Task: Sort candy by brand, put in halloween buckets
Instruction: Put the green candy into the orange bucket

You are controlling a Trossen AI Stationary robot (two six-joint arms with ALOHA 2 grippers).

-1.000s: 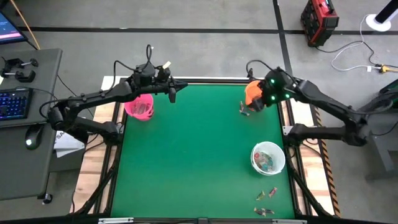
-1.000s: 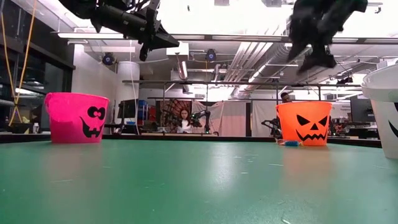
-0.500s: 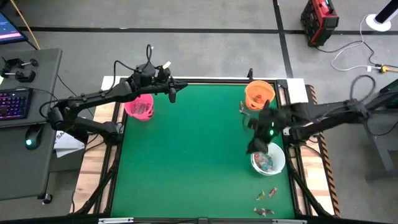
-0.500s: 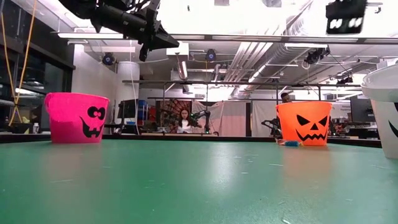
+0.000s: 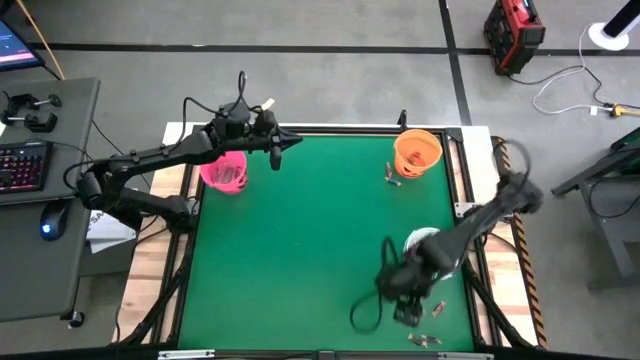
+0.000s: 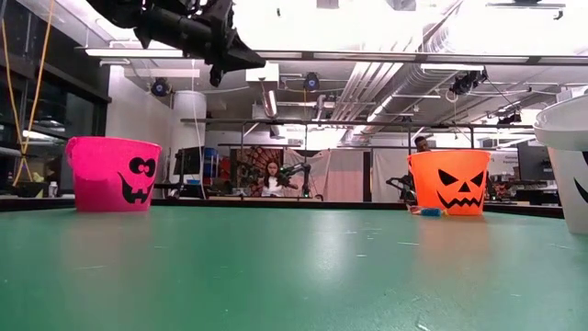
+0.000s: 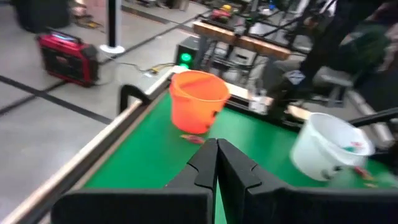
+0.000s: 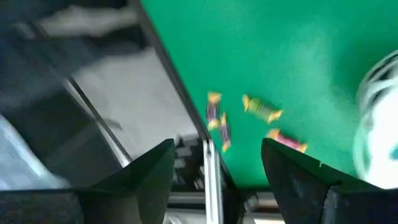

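Three buckets on the green table (image 5: 300, 240), left to right: pink bucket (image 5: 225, 172) at the far left corner, orange bucket (image 5: 417, 152) at the far right corner, white bucket (image 5: 425, 243) on the right side, nearer the front edge. In the low view the pink and orange ones each carry a black jack-o'-lantern face; no readable writing on any of them.

Left gripper (image 5: 277, 150) hangs in the air over the far edge, just beside the pink bucket, fingers pressed together with nothing between them. The left wrist view shows both dark fingers (image 7: 205, 163) meeting at the tips, pointing across at the orange and white buckets.

Candy, counted as far as it shows:
- pink bucket: some reddish pieces inside, count not readable
- loose by the orange bucket (image 5: 392, 175): two small pieces on the table, touching or nearly touching its base
- white bucket: mixed wrapped pieces inside, count not readable
- loose near the front right corner (image 8: 261, 109): four pieces in the right wrist view, yellow/orange and pink wrappers, close to the table's metal edge rail

No brand names legible on any wrapper.

Right gripper (image 5: 405, 300) is well up in the air over the front right area, between the white bucket and the loose front-corner candy, fingers wide apart and empty.
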